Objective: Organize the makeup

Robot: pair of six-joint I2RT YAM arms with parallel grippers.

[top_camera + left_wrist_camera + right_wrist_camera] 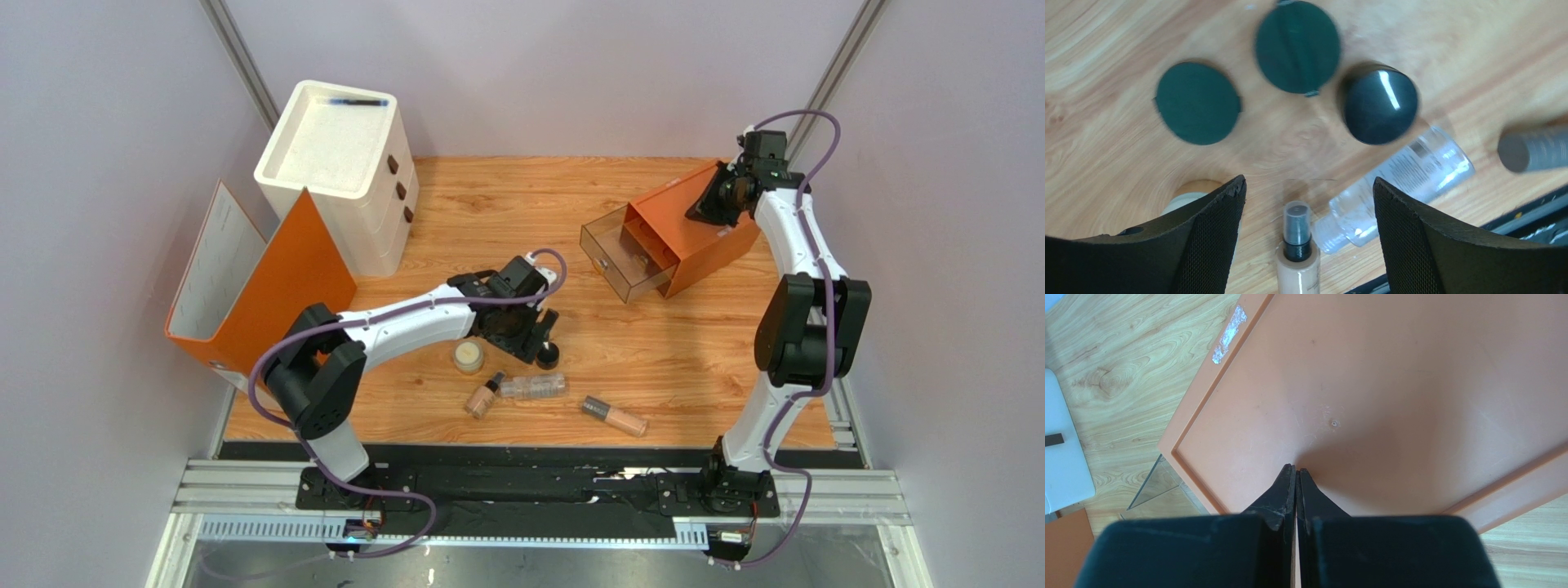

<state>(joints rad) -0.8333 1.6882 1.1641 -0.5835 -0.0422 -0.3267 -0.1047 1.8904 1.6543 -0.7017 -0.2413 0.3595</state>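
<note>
Left gripper (1309,182) spread over a beige tube (1298,264); right gripper (1296,470) pressed together at the orange box (1413,386); label on the clear tube (1404,177) unreadable

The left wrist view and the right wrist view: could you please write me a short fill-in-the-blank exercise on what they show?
1. The number of dark-green discs lying on the table is ____.
2. The left claw hovers above the makeup with its jaws ____.
3. The drawer box that the right claw points at is coloured ____.

Missing words: two; open; orange.
</note>
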